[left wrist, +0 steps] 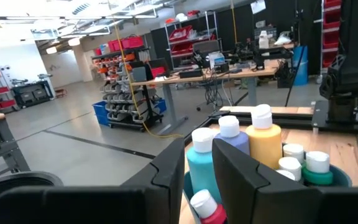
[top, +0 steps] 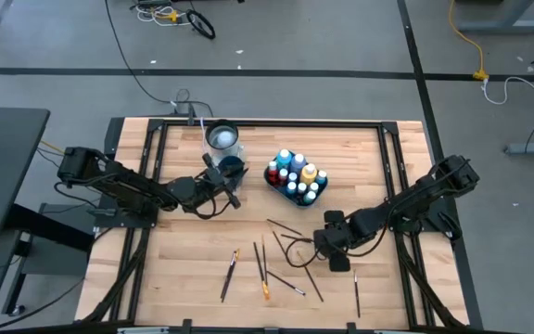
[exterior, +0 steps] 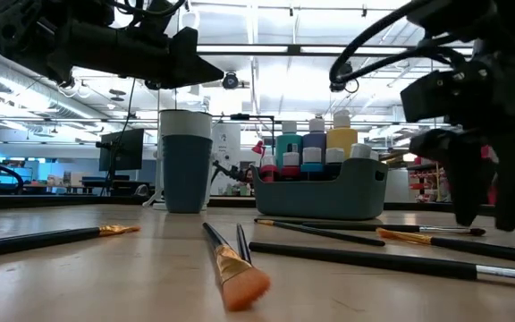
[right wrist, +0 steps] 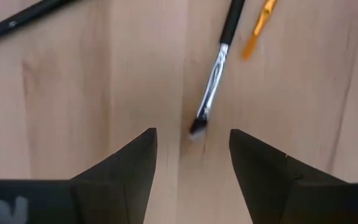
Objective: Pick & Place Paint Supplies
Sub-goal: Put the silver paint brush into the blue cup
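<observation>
Several paint bottles [top: 297,176] with pale caps stand in the teal tray [exterior: 320,199]; the left wrist view shows the bottles [left wrist: 232,155] close ahead. Several thin brushes [top: 263,269] lie flat on the near half of the table, one with orange bristles [exterior: 235,277]. My left gripper [top: 226,186] hovers by the dark blue cup [exterior: 186,165], its fingers [left wrist: 166,177] a narrow gap apart and holding nothing. My right gripper [top: 338,252] points down, open, just above the table. A dark-handled brush's bristle tip [right wrist: 197,127] lies ahead of its gripper gap [right wrist: 192,155].
The cup [top: 230,158] stands left of the tray [top: 273,183] on the table's far half. More brushes [top: 313,278] lie near the right gripper, and an orange-tipped one [right wrist: 260,25] lies beside the dark-handled brush. Black frame rails run along the table's edges [top: 146,158].
</observation>
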You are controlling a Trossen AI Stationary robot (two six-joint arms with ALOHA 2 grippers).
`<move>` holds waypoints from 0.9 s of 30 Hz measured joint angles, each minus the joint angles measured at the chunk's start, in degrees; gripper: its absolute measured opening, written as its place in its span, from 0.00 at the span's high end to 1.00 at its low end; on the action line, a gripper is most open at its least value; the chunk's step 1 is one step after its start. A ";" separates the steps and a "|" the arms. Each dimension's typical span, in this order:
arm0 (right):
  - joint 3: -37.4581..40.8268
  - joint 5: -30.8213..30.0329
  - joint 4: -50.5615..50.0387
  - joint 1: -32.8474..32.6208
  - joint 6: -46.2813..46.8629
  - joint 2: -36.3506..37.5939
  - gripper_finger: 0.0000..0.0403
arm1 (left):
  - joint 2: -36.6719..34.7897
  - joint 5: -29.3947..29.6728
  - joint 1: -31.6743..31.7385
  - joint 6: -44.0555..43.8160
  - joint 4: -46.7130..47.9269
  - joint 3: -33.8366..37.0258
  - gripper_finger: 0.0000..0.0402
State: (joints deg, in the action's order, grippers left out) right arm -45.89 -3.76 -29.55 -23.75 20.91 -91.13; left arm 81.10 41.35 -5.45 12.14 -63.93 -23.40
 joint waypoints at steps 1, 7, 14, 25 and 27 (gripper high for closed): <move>0.68 -0.41 1.30 0.00 -0.37 -0.05 0.49 | 0.00 0.03 0.01 -0.16 0.01 0.00 0.77; 3.25 -1.66 5.09 0.12 -0.59 -0.03 0.52 | -0.02 0.02 0.02 -1.36 0.24 -0.02 0.77; 3.98 -2.05 5.63 0.17 -3.31 0.06 0.78 | -0.02 0.02 0.02 -1.44 0.22 -0.02 0.78; -5.54 -1.73 -6.13 -0.04 -8.28 -0.40 0.99 | -0.02 -4.79 0.04 -5.73 0.20 -0.02 0.78; -8.97 -4.37 -10.15 -0.07 -10.78 -0.35 0.99 | -0.02 -9.97 0.04 -5.65 0.18 -0.02 0.78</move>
State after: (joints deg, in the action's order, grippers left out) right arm -54.86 -8.13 -39.70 -23.82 10.13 -91.48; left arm 81.08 31.37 -5.41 6.49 -63.75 -23.42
